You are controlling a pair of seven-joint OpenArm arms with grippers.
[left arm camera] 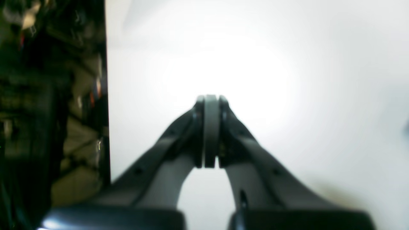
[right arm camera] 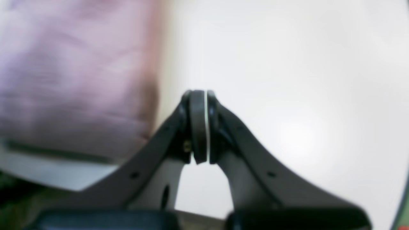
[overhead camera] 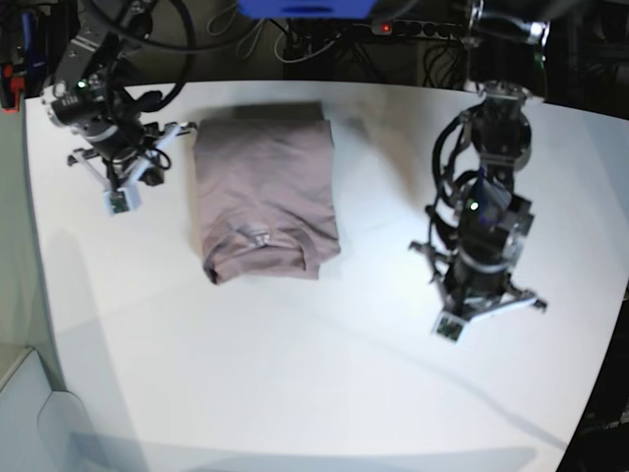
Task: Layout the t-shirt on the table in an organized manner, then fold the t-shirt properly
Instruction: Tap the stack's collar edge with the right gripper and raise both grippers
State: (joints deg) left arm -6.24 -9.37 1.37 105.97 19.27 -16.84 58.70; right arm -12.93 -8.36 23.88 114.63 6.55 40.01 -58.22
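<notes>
Base view shows the dusty mauve short-sleeved cotton t-shirt [overhead camera: 263, 197] lying as a compact folded rectangle on the large smooth white matte counter [overhead camera: 324, 383], toward the far side and left of centre, its ribbed collar with the small pale label turned to the near edge. Judging by that tidy shape, the fold looks finished or nearly so, which would explain why neither arm is on the cloth.

The right claw [overhead camera: 120, 187] sits just beside the shirt's left edge without touching it; in the right wrist view its pads [right arm camera: 197, 124] are pressed together with nothing between them, and the mauve fabric [right arm camera: 76, 80] lies blurred off to one side. The left claw [overhead camera: 462, 315] stands well apart from the shirt over bare counter, and the left wrist view shows it [left arm camera: 211, 131] closed as well, empty, pointing at plain white surface.

The counter is clean and bright, with soft shadows from the arms and a curved near edge. Behind it the room is dark, with cables and a power strip [overhead camera: 423, 29] along the back
</notes>
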